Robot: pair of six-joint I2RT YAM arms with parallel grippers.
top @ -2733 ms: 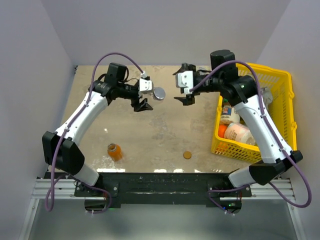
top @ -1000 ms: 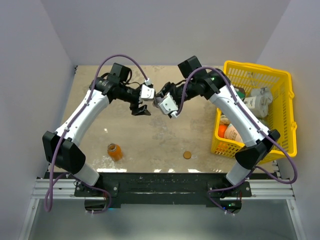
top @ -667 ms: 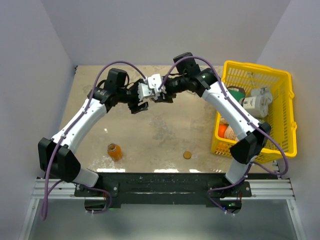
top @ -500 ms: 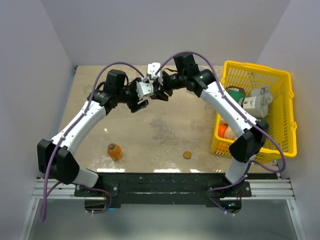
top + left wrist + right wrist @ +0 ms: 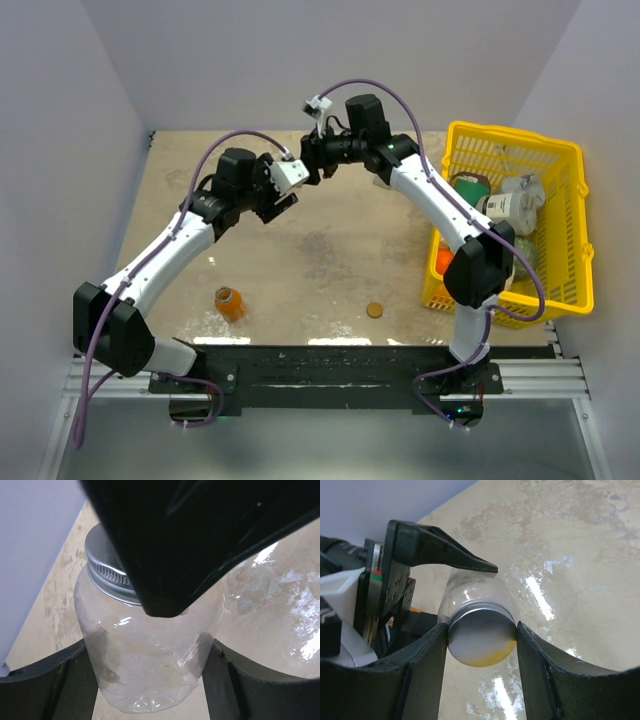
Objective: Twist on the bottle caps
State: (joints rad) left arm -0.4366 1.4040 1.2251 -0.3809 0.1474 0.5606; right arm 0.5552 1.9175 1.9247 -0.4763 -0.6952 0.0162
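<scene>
The clear bottle (image 5: 145, 665) lies tilted above the table, and my left gripper (image 5: 150, 677) is shut on its body. A silver-grey cap (image 5: 480, 636) sits on its neck, with my right gripper (image 5: 480, 642) shut on the cap's rim. From above, the left gripper (image 5: 274, 197) and right gripper (image 5: 308, 160) meet at the back centre and hide the bottle. The orange bottle (image 5: 230, 303) stands uncapped at front left. A brownish-orange cap (image 5: 374, 311) lies flat at front centre, apart from both grippers.
A yellow basket (image 5: 560, 150) at the right edge holds a green-lidded container (image 5: 470, 187), a white one (image 5: 515, 205) and other items. The right arm reaches across the back of the table. Grey walls close in the back and both sides.
Both grippers have met and moved to the left with the clear bottle between them. The right wrist has turned, with its camera block swinging upward.
</scene>
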